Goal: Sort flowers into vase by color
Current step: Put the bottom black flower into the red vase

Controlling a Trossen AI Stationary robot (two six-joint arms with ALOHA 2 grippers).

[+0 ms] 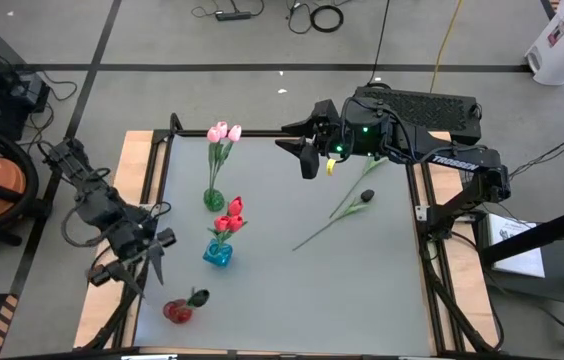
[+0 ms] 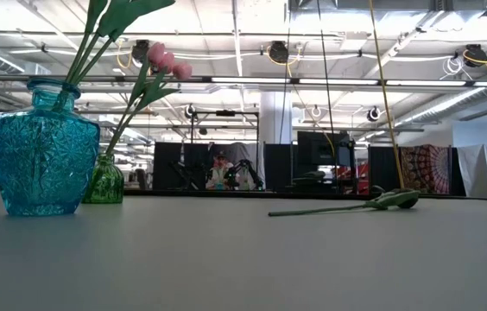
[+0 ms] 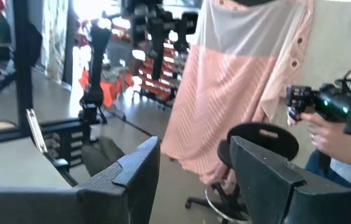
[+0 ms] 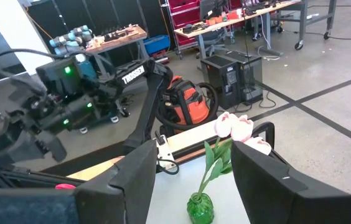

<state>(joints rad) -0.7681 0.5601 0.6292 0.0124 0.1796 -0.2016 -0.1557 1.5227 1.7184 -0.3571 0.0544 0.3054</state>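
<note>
Nearest the front edge stood a red vase [image 1: 177, 312] with a dark-headed tulip already in it, and just beside it the left gripper [image 1: 137, 262] hung over the table's left rim, jaws apart and holding nothing. Farther in came the blue vase [image 1: 217, 254] with red tulips [image 1: 232, 211], then the green vase [image 1: 213, 199] with pink tulips [image 1: 224, 132]. One of two loose flowers, a black tulip [image 1: 366, 196], lay flat on the grey table [image 1: 292, 300] toward the right side, its stem running diagonally back toward the middle. The right gripper [image 1: 307, 145] hovered at the far edge, fingers half open and empty, well apart from that flower. The step in hand looked like fetching it; a good pick would probably come straight down across the thin stem near its middle, closing fully, since the stem lay flush on the surface and could slip or roll. The tabletop was smooth and matte. Beyond it lay an open workshop with black partitions, overhead lights, cables on the floor and a person seated in the distance.
</note>
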